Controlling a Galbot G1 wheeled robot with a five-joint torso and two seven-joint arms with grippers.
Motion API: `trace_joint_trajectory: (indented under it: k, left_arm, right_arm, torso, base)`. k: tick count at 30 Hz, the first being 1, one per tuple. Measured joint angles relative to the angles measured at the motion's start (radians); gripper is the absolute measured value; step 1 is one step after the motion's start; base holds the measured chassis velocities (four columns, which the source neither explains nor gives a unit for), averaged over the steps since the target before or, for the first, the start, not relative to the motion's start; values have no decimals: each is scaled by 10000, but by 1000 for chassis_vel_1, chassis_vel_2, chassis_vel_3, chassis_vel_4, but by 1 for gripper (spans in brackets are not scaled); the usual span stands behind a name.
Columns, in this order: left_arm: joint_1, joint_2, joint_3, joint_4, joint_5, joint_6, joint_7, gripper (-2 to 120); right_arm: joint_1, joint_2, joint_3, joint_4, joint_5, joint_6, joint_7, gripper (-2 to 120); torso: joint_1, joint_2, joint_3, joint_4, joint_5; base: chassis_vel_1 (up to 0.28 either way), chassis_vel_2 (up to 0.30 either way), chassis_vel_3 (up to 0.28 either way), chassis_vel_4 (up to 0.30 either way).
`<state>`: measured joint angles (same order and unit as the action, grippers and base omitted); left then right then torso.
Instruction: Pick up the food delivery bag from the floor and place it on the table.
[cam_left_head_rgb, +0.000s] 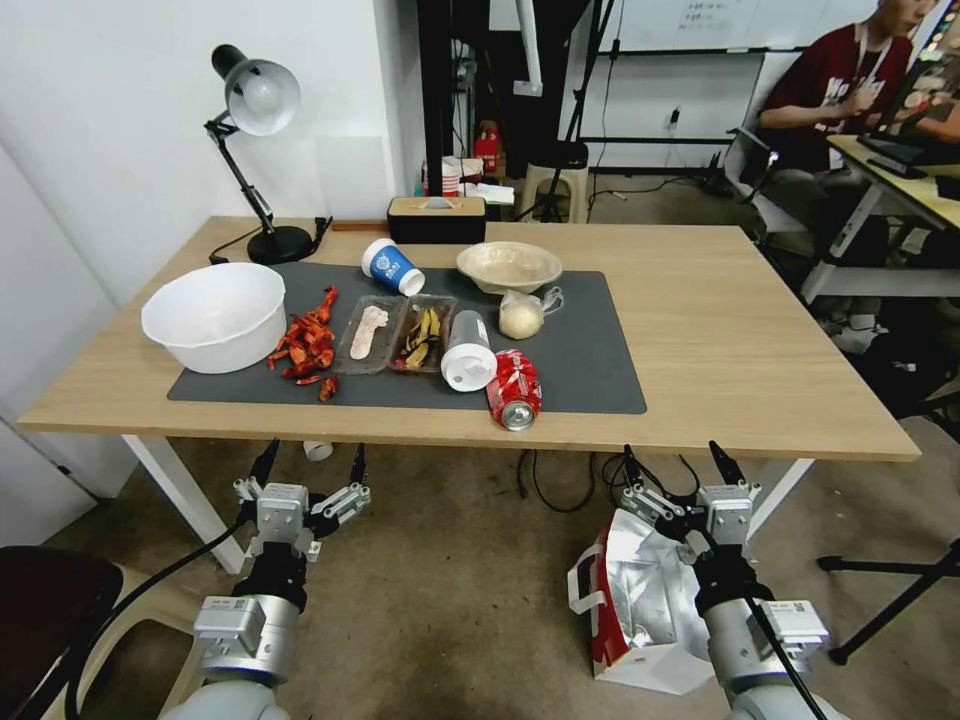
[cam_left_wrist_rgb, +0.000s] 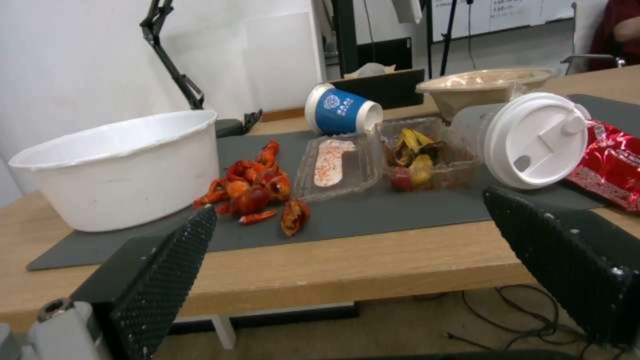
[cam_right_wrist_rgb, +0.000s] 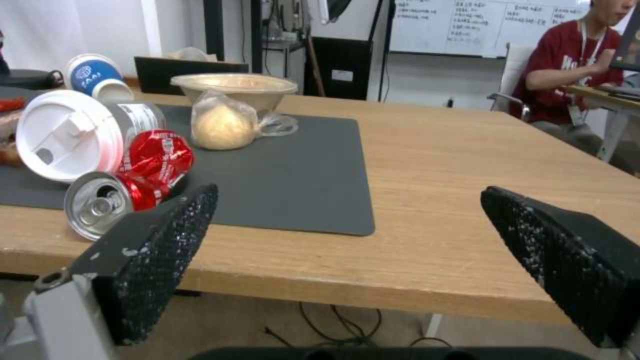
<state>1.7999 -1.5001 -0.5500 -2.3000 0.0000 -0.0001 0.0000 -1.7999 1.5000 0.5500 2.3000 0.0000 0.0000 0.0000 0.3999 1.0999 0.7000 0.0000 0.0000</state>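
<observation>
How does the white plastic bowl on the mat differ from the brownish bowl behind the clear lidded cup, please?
The white bowl is larger and deeper, with tall walls; the brownish bowl is smaller and shallow, with a flared rim. The white bowl sits at the left end of the grey mat, near the desk lamp; the brownish bowl sits on the mat's far edge towards the middle, behind a bagged bun. Both stand upright on the table.

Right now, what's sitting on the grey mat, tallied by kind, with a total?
Bowls: 2, white bowl, tan bowl
Cups on their sides: 2, blue cup, lidded cup
Clear trays: 2
Crushed red can: 1
Bagged bun: 1
Crayfish shell pile: 1
Total: 9
</observation>
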Motion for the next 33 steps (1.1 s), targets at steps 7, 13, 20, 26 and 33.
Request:
trace_joint_trajectory:
  k: [7, 13, 20, 26, 33]
  left_arm:
    - [0, 0, 0, 0, 0, 0, 0, 100]
    - [0, 0, 0, 0, 0, 0, 0, 100]
    - [0, 0, 0, 0, 0, 0, 0, 100]
    - [0, 0, 0, 0, 0, 0, 0, 100]
    - [0, 0, 0, 0, 0, 1, 0, 100]
  right_arm:
    - [0, 0, 0, 0, 0, 0, 1, 100]
    - [0, 0, 0, 0, 0, 0, 0, 100]
    - [0, 0, 0, 0, 0, 0, 0, 100]
    - [0, 0, 0, 0, 1, 0, 1, 100]
    - [0, 0, -1, -1, 1, 0, 0, 100]
  torso:
    - [0, 0, 0, 0, 0]
    - [0, 0, 0, 0, 0]
    - [0, 1, 0, 0, 0]
    - [0, 0, 0, -1, 0]
    - [0, 0, 0, 0, 0]
  base:
    - [0, 0, 0, 0]
    - [0, 0, 0, 0]
    - [0, 0, 0, 0]
    - [0, 0, 0, 0]
    - [0, 0, 0, 0]
